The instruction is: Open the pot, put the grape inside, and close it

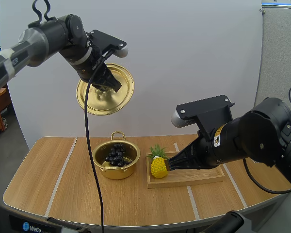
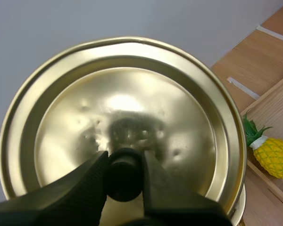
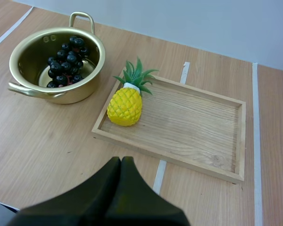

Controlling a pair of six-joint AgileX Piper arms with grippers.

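While left hand (image 2: 125, 156) pinches lid knob (image 2: 124, 181), right hand (image 3: 121, 162) pressed together; grapes (image 3: 66, 59) in pot (image 3: 98, 49); "WeGo" label (image 1: 31, 226).

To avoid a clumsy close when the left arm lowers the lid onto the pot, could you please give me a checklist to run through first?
1. Grapes inside the pot: ok.
2. No grape above the rim: ok, judging by the right wrist view.
3. Left gripper pinching the knob of the lid: ok.
4. Lid lined up over the pot: cannot tell.
5. Right gripper shut, empty, apart from the pot: ok.
6. Pineapple on the wooden tray, apart from the pot: ok.
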